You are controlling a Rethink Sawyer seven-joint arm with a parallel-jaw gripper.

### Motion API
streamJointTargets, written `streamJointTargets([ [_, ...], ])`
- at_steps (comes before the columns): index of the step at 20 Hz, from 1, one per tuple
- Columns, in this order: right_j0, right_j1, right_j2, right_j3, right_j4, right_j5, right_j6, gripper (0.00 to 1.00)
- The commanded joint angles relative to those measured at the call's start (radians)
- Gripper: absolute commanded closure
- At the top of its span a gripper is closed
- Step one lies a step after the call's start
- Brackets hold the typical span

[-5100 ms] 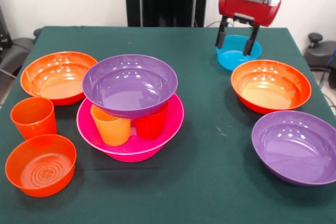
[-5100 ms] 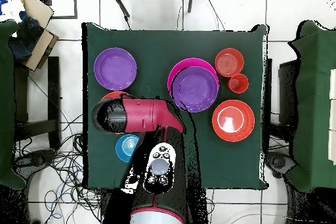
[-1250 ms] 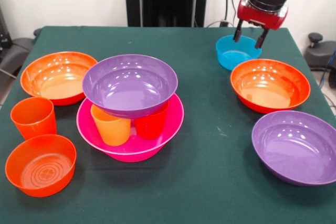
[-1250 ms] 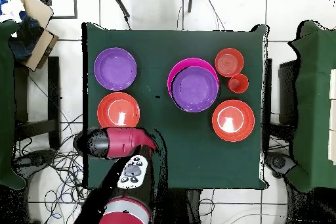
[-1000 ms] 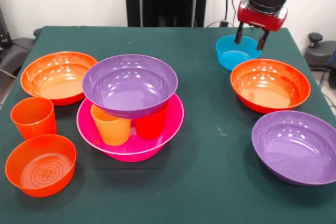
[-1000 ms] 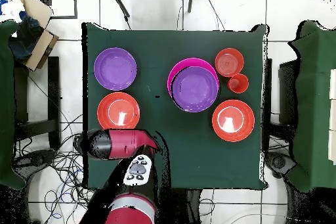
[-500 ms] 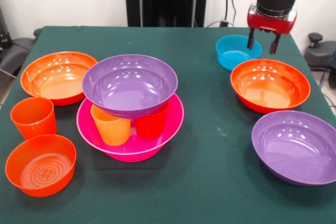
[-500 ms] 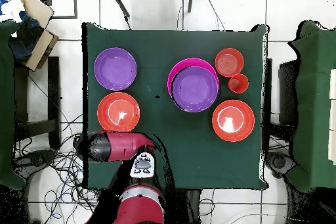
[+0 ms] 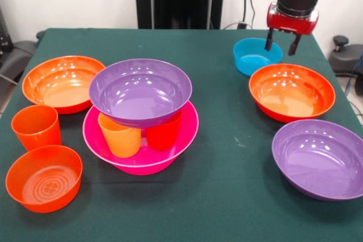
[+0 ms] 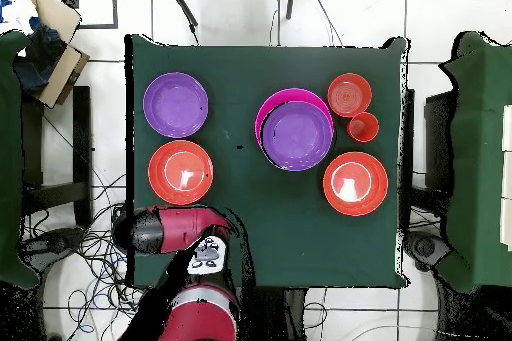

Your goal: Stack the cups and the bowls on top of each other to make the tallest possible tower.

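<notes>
The tower stands left of centre: a big pink bowl [image 9: 182,134] holds a light orange cup [image 9: 120,135] and a red cup [image 9: 163,134], and a purple bowl [image 9: 140,90] rests tilted on them. The same purple bowl [image 10: 297,135] shows from above. A small blue bowl [image 9: 253,58] sits at the far right. My gripper [image 9: 281,44] hangs open and empty just above that bowl's right rim. In the overhead view the arm [image 10: 170,229] hides the blue bowl. An orange cup [image 9: 36,126] stands alone at the left.
A wide orange bowl [image 9: 292,92] and a second purple bowl [image 9: 320,157] lie on the right. Another wide orange bowl [image 9: 62,81] and a small orange bowl [image 9: 44,177] lie on the left. The table's right edge is close to the gripper.
My gripper has come down and shifted right toward the table edge, still open. No bowl or cup has moved.
</notes>
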Motion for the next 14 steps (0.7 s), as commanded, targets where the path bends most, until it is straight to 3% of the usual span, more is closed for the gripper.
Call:
streamJointTargets([
  [1,0.052,0.110,-0.040,-0.038,-0.059,0.001,0.093,0.00],
  [8,0.033,0.174,-0.032,-0.074,-0.061,-0.067,0.070,0.00],
  [14,-0.011,0.200,0.038,-0.084,-0.061,-0.107,0.048,0.00],
])
